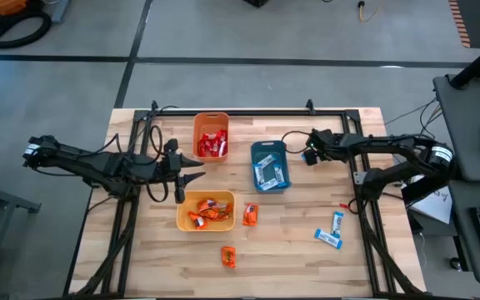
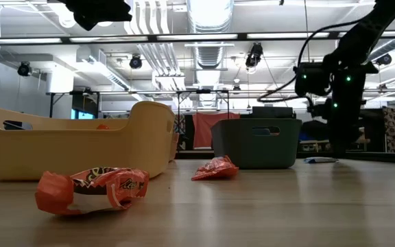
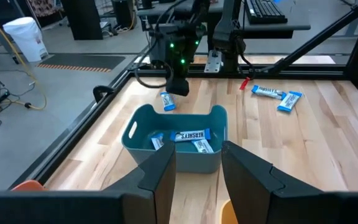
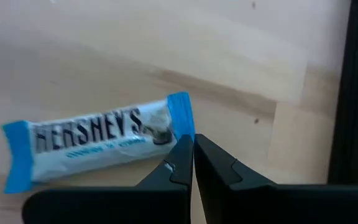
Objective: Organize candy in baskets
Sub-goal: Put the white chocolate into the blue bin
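The orange basket (image 1: 211, 136) holds red candy, the teal basket (image 1: 270, 165) blue-and-white bars, and the yellow basket (image 1: 207, 210) orange candy. My left gripper (image 3: 197, 171) is open and empty. It hovers by the yellow basket's far left corner and points toward the teal basket (image 3: 176, 140). My right gripper (image 4: 193, 149) is shut and points down at the table just right of the teal basket. Its tips are at the blue end of a blue-and-white bar (image 4: 98, 146). My right gripper's shut fingertips (image 4: 182, 155) come from above, right at the bar's blue end (image 4: 180, 115). Whether they touch the wrapper, I cannot tell.
Loose orange candies lie right of the yellow basket (image 1: 250, 214) and near the table's front (image 1: 228, 257). Two blue-and-white bars (image 1: 337, 222) (image 1: 327, 239) and a small red piece (image 1: 343, 205) lie toward the right edge. Black frame rails run along the table's edges.
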Tool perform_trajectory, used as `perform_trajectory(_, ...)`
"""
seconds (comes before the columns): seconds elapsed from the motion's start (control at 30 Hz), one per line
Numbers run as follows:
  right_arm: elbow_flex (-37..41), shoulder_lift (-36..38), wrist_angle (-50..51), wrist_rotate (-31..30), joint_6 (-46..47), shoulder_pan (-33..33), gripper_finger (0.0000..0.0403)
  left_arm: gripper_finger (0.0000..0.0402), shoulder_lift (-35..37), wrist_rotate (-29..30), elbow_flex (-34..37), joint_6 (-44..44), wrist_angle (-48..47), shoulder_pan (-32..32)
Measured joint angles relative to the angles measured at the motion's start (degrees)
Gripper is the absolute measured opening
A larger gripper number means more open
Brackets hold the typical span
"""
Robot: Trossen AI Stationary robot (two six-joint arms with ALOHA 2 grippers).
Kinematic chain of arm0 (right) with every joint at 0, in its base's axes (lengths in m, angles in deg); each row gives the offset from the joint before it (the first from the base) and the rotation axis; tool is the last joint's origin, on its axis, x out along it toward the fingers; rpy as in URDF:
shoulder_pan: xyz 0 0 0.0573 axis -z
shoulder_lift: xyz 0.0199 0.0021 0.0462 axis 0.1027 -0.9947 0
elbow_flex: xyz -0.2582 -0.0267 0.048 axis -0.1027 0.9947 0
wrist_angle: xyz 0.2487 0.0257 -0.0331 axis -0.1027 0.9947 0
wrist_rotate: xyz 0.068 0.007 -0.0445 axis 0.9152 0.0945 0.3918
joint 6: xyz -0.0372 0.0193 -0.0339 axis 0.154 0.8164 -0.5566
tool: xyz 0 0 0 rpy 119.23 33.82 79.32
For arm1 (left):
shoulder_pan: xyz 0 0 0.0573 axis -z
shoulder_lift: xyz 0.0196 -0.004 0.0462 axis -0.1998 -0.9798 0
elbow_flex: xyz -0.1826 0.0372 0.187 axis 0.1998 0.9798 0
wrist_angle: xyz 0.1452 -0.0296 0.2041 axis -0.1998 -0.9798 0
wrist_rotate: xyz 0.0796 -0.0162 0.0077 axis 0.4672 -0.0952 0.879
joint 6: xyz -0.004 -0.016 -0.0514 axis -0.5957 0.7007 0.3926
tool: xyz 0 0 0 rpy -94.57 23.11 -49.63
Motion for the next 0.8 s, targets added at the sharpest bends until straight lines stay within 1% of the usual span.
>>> perform_trajectory(0.1,0.83,-0.29,-0.27,0.92,1.07,-0.19,0.0009,0.0113,0.01,-0.01,0.00,0.00,0.02,0.00)
perform_trajectory(0.27,1.26,0.42,-0.42,4.88,1.47,-1.69,0.0009,0.0113,0.02,-0.01,0.00,0.00,0.02,0.00)
perform_trajectory(0.37,0.98,1.41,-0.31,9.83,2.58,-3.55,0.0009,0.0113,0.03,0.01,0.00,0.00,0.02,0.00)
perform_trajectory(0.43,0.63,2.09,-0.12,11.75,3.73,-5.45,0.0009,0.0113,0.04,-0.01,0.00,0.00,0.01,-0.02)
perform_trajectory(0.63,-2.38,4.13,7.22,12.14,7.35,-9.70,0.0009,0.0113,0.04,-0.01,0.00,0.00,0.01,-0.01)
perform_trajectory(0.7,-2.75,4.75,7.42,11.53,7.62,-10.48,0.0009,0.0113,0.03,0.00,0.00,0.00,0.02,0.00)
perform_trajectory(0.8,-2.63,5.04,5.07,9.48,7.74,-10.78,0.0009,0.0113,-0.12,0.01,0.00,0.00,0.01,-0.01)
